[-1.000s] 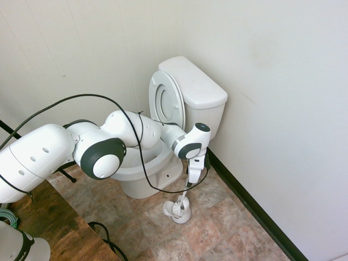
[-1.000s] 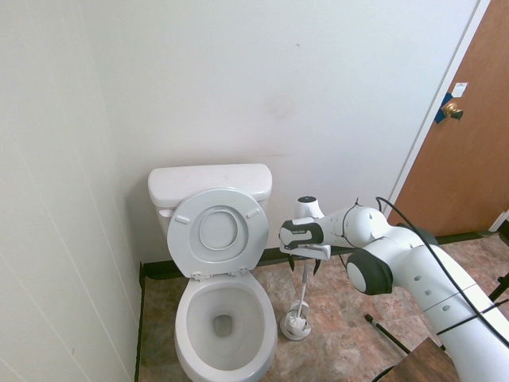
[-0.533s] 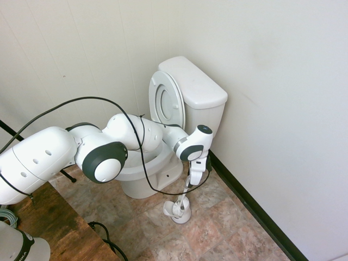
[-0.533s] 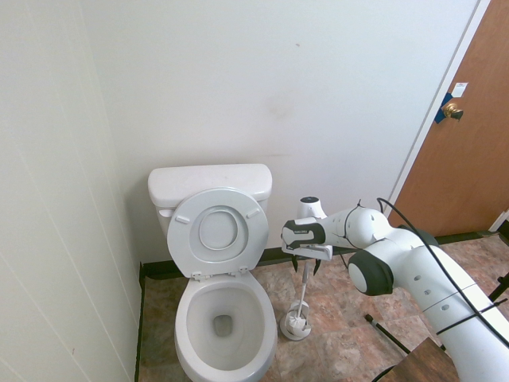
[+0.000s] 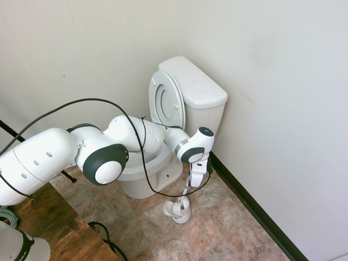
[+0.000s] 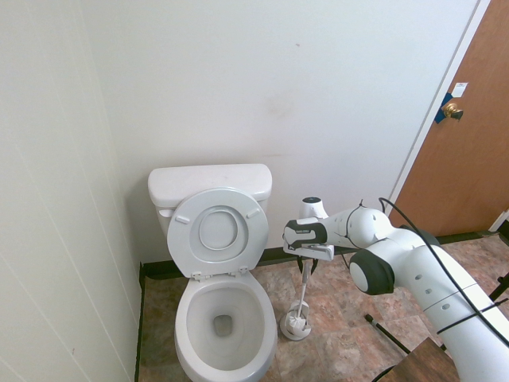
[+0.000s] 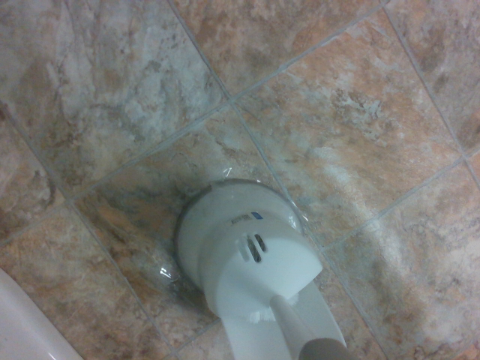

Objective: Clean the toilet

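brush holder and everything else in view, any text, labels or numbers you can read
None can be read.
Brush holder: a small blue mark and faint print, too blurred to read.
Door: a white tag and blue tape near the knob, too small to tell any print.
Toilet: no print shows.

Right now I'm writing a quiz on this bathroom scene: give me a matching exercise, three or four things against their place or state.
Things:
1. toilet seat lid
2. brush holder
3. door
4. claw

Places or states:
A. brown, at the right of the second exterior view
B. raised against the tank
C. at the top of the brush handle
D. on the tiled floor beside the bowl

Pairs: 1-B, 2-D, 3-A, 4-C
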`<state>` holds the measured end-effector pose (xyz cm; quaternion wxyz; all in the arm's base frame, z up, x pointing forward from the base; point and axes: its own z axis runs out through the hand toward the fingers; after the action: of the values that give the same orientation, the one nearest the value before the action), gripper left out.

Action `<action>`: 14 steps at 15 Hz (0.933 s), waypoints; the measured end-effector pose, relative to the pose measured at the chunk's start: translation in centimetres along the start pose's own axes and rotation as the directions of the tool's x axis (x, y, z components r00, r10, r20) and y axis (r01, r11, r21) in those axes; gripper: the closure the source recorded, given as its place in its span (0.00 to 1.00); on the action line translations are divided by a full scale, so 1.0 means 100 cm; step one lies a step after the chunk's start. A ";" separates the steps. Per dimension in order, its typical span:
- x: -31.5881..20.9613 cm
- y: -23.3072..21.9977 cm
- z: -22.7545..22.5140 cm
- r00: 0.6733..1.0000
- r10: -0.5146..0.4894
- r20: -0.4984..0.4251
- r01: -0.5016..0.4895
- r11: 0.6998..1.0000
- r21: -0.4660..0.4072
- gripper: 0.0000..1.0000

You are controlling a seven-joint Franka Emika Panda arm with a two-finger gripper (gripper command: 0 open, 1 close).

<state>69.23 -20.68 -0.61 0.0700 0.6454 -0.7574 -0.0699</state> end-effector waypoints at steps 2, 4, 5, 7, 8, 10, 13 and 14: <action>-0.001 0.001 0.003 1.000 -0.011 0.010 0.011 1.000 -0.005 1.00; -0.002 0.002 0.006 1.000 -0.021 0.015 0.021 1.000 0.011 1.00; -0.002 0.004 0.007 0.999 -0.030 0.015 0.030 0.999 0.024 1.00; 0.000 0.013 0.008 0.999 -0.045 0.018 0.044 0.997 0.057 1.00; 0.001 0.018 0.008 0.999 -0.049 0.018 0.047 0.996 0.074 1.00; 0.004 0.031 0.010 0.998 -0.052 0.024 0.050 0.993 0.108 1.00; 0.009 0.057 0.013 0.998 -0.058 0.031 0.053 0.987 0.151 1.00; 0.009 0.066 0.014 0.998 -0.060 0.033 0.054 0.984 0.168 1.00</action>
<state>62.46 -20.50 -0.72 -0.0005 0.6690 -0.7430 -0.0203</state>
